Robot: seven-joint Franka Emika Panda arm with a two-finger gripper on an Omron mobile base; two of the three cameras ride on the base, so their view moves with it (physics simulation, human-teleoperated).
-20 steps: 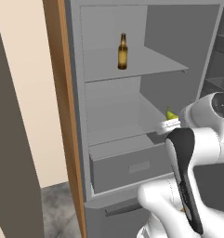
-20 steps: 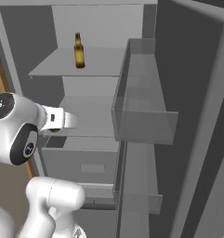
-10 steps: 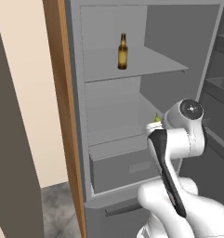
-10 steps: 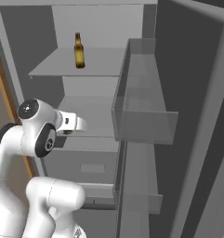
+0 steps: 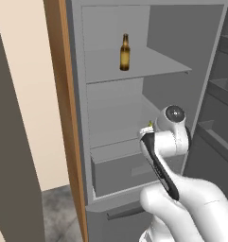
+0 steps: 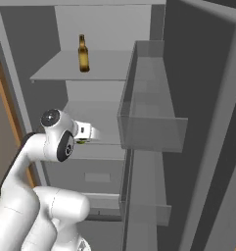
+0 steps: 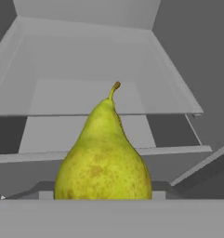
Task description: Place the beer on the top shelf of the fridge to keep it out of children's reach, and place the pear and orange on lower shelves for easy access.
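Arm reaching into fridge point(image 5: 200, 61); end effector point(image 6: 92, 133) grips pear point(image 7: 103, 158).

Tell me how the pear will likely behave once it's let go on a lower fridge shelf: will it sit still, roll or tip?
The pear has a broad rounded base and a narrow tapered top, so stood upright it may tip. Lying on its side it would probably roll in a curve. The lower shelf ahead looks flat, smooth and rimless, so little would likely stop it.

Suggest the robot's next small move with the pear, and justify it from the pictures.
Probably ease the claw forward into the fridge: the pear is held before the lower shelves, not yet resting on one, and the beer already stands on the top shelf.
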